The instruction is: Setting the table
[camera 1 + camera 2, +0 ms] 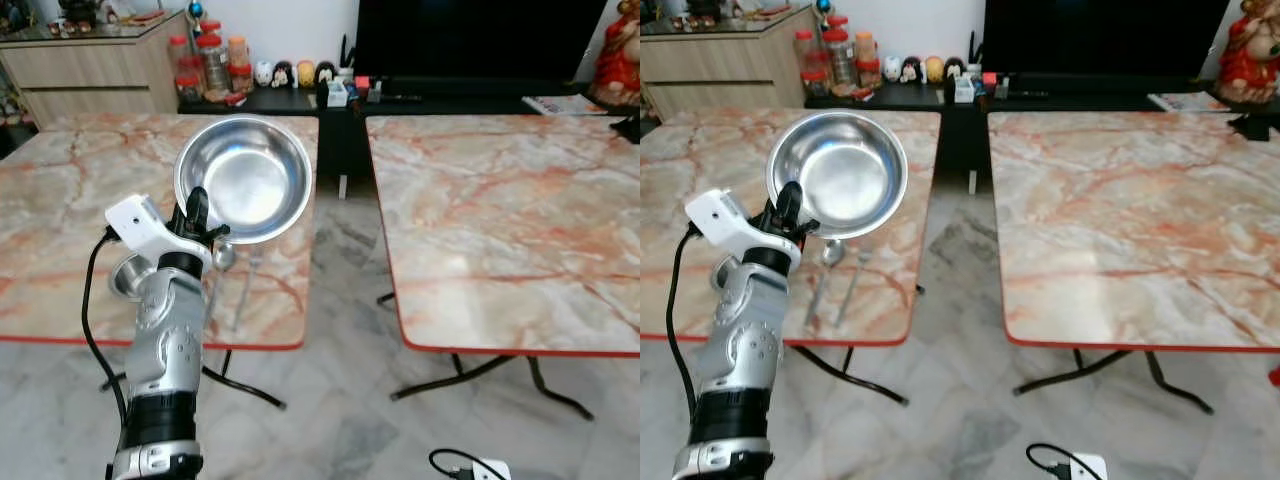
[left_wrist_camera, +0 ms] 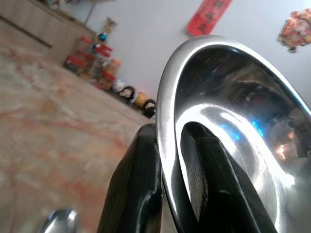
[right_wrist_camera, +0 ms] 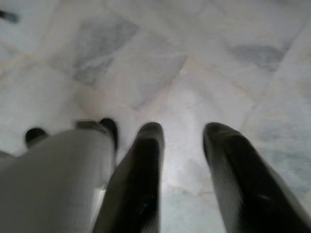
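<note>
A shiny steel bowl is held tilted in the air above the near right part of the left marble table. My left gripper is shut on its lower rim, one black finger inside the bowl and one outside. Below the bowl, a spoon and a fork lie side by side on that table. A small steel cup stands by my left wrist. My right gripper hangs open over the tiled floor, holding nothing.
A second marble table stands to the right, bare, with a gap of floor between the two. Behind are a black TV console with jars and figurines, and a wooden cabinet. A white plug and cable lie on the floor.
</note>
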`<state>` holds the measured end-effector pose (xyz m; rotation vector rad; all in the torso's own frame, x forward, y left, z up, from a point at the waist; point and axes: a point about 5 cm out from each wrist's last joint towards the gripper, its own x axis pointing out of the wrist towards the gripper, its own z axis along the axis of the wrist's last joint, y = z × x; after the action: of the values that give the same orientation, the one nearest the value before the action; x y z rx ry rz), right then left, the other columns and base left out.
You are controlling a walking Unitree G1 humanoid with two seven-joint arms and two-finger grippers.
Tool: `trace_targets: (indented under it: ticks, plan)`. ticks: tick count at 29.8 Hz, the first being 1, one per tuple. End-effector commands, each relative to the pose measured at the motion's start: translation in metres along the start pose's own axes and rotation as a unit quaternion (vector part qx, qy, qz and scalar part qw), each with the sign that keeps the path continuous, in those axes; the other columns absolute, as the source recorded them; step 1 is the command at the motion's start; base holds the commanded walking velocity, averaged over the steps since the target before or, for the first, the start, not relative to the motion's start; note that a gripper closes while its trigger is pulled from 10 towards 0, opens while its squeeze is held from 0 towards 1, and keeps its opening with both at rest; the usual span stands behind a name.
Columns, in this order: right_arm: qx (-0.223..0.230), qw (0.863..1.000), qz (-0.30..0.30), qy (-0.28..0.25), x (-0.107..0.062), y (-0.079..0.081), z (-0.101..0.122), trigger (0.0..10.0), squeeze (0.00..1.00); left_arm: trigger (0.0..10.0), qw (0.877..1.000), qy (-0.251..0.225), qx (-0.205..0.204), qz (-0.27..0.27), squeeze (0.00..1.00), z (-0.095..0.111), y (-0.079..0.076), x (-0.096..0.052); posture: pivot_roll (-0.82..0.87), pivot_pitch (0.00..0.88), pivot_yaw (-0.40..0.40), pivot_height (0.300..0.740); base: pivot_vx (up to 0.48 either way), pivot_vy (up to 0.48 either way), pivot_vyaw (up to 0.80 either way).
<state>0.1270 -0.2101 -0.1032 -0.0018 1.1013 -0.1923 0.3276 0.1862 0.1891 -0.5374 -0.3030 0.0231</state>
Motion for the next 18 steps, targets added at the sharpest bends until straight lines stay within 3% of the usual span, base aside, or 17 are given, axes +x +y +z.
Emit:
trace_targets:
  ticks: [1,18]
  plan:
    - [0.007,1.0,0.001,-0.003,0.0002,0.0017,0.0016,10.0,0.0,10.0,1.0,-0.008,0.002,-0.006,0.0,0.0053,-0.0031,0.0019,0.02,0.0,-0.011,0.725,0.0,-0.424,0.0]
    - [0.018,1.0,0.004,-0.017,0.0007,0.0022,0.0067,10.0,0.0,10.0,1.0,-0.005,-0.003,-0.011,0.0,0.0038,-0.0052,0.0001,0.02,0.0,-0.009,0.725,0.0,-0.424,0.0]
